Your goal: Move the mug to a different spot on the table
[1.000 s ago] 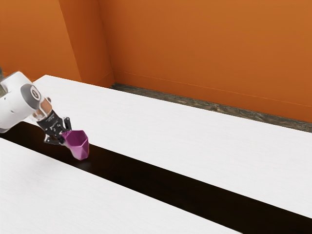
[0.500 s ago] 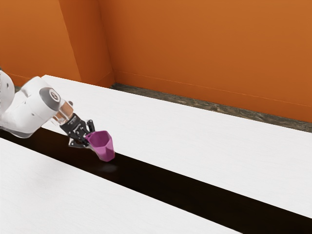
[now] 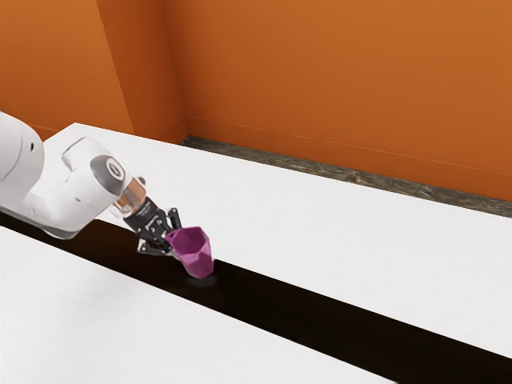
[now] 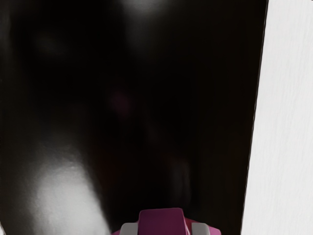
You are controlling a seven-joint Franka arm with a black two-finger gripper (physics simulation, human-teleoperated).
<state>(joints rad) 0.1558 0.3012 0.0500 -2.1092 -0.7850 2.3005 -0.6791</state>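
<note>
Bare simulated room: orange walls [image 3: 320, 72], white table [image 3: 336, 216].

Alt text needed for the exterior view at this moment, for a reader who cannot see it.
The black two-finger gripper of a white robot arm grips a magenta faceted mug by its rim, tilted, low over a glossy black strip across a white table. Orange walls stand behind.

Exterior view: looks down from high at the side, across the white worktop [image 3: 336, 224]. Wrist view: looks down from close. Shared: pink mug [image 3: 194, 250], black strip [image 3: 320, 316].
</note>
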